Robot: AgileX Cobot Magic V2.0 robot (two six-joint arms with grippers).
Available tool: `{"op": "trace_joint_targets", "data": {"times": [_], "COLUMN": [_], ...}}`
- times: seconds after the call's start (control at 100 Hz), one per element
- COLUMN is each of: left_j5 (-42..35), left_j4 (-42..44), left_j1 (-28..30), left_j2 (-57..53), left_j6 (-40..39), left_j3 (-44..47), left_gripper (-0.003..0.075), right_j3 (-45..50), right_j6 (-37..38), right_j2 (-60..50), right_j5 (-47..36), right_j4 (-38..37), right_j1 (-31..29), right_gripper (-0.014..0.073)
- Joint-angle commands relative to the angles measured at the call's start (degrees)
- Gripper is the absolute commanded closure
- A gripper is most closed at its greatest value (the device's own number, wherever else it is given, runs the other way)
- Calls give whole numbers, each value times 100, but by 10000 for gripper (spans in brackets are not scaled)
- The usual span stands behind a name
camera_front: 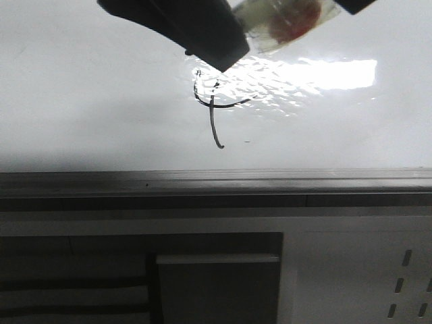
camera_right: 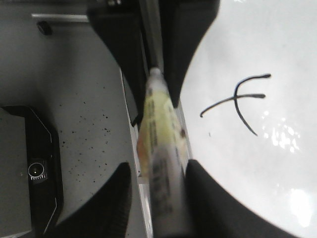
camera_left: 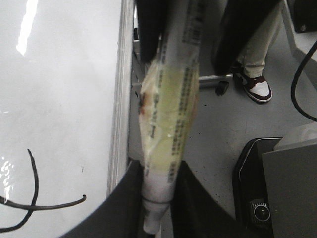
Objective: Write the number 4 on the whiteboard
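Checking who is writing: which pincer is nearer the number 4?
Left. The left pincer sits right at the top of the number 4, gripping the marker. The right pincer shows only at the top edge, well off to the right.

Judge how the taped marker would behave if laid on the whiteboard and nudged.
The marker is a round tube, so it would probably roll on the glossy whiteboard. Its crinkled tape likely adds grip and may slow that. It runs straight, so seems stiff.

A lab-like robot workspace: whiteboard (camera_front: 81, 101) on a metal frame, perforated white panel (camera_front: 378, 277), grey speckled floor (camera_right: 94, 134) (standing person's sneaker (camera_left: 257, 88) nearby).
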Motion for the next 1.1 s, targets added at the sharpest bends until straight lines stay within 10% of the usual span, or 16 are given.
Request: {"op": "trace_joint_targets", "data": {"times": [0.0,0.38,0.67,1.09], "left_j5": [-152,414,-1542,-3597], "left_j4": [-3,1179,365,-152], "left_j1": [109,1922,3392,3456], "left_j2": [-169,-650,-1936,-1771], "left_j6": [-283,-3571,-3764,-3764], "left_j3": [-199,149,1940,2827], "left_gripper": [741,741,741,741], "right_j3": [-303,-302,118,270], "right_j6": [426,1242,1242,1242], "right_j2": [-329,-1262,-1275,-1275], "right_j5": [-69,144,144,144], "right_j4": [-367,-545,-726,-901], "right_j1": [8,8,8,8], "right_gripper": [314,315,315,315]}}
